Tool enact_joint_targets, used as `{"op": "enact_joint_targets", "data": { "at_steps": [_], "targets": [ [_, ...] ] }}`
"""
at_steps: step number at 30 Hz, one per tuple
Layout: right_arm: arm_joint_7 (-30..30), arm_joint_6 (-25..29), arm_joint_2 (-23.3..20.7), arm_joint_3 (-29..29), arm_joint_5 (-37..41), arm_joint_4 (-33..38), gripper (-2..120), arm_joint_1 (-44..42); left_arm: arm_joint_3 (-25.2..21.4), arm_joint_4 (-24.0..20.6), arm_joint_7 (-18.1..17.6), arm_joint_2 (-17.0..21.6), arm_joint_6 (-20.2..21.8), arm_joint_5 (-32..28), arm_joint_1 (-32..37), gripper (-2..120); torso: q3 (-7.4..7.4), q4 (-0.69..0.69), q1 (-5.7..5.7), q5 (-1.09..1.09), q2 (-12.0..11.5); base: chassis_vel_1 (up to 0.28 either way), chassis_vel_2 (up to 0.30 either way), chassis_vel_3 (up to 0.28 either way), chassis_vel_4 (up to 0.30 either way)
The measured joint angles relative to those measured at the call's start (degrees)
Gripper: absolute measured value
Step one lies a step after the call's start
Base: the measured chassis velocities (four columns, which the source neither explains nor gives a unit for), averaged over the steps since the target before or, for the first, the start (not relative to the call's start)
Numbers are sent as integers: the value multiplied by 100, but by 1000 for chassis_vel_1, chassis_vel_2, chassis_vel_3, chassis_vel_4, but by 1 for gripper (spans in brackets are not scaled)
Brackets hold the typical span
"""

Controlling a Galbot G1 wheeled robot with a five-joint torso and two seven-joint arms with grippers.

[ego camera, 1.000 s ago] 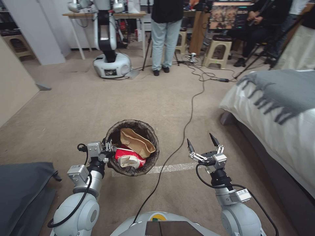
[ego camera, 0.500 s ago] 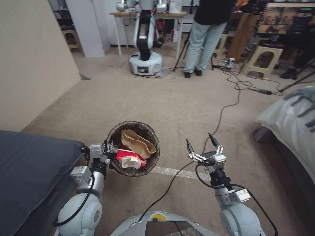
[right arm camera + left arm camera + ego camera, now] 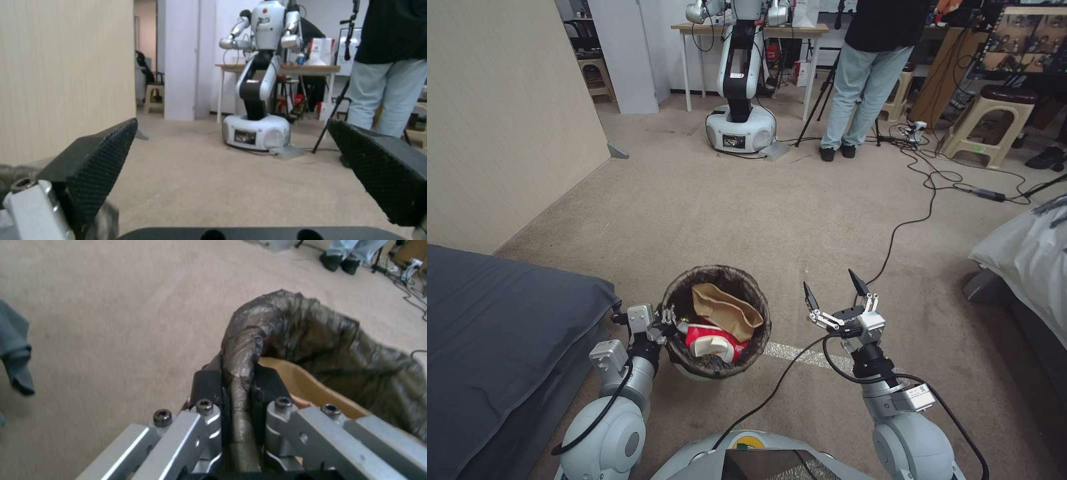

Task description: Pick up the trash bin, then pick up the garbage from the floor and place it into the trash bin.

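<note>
Far left, near: dark grey bedding [image 3: 500,333] beside the robot, beige wall [image 3: 507,113] behind it.

Left tool [image 3: 668,319]: clamped on the near-left rim of the trash bin [image 3: 718,363], holding it clear of the carpet [image 3: 727,207]. Left wrist view confirms it: both fingers [image 3: 206,386] pinch the bag-wrapped rim [image 3: 242,350] between them.

Bin contents: a tan flat paper piece [image 3: 725,309] lying across the upper part, a red-and-white carton [image 3: 710,340] under it at the near side. The dark liner is folded over the rim all round.

Right tool [image 3: 832,293]: spread wide, nothing between the fingers, held at about bin height just right of the bin and apart from it. A black cable [image 3: 894,233] trails over the carpet past it, toward the far right.

Far centre: another robot [image 3: 740,73] parked by a desk [image 3: 747,30]. Right edge: a bed with white cover [image 3: 1027,253].

Progress (judgement): bin pickup is done. Some garbage is already inside. No loose litter can be made out on the carpet in view, so either collection is nearly finished or what is left lies elsewhere.
</note>
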Motion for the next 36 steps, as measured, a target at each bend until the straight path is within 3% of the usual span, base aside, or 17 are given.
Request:
{"op": "enact_joint_targets", "data": {
  "at_steps": [4,7,14,19,31,36],
  "targets": [
    [-20,23,8,2,6,-3,100,-4,110,-39,-153,0,240,-354,31,7,0,-1,0,0,0,0,0,0,0],
    [-75,89,27,12,12,-15,100,-26,120,-93,-513,50,959,-1080,8,7,0,0,0,0,0,0,0,0,0],
    [-183,212,73,0,12,-13,100,-69,117,179,-784,73,1480,-1863,-136,7,0,0,0,0,0,0,0,0,0],
    [-222,305,80,19,13,-13,100,-100,83,522,-923,65,1577,-2261,-267,7,0,0,0,0,0,0,0,0,0],
    [-329,372,87,24,27,-19,100,-126,149,970,-890,25,1519,-2529,-410,7,0,1,0,0,0,0,0,0,0],
    [-363,384,74,60,47,8,100,-154,155,1174,-667,21,1292,-2642,-459,25,0,0,0,1,0,0,0,0,0]
  ]
}}
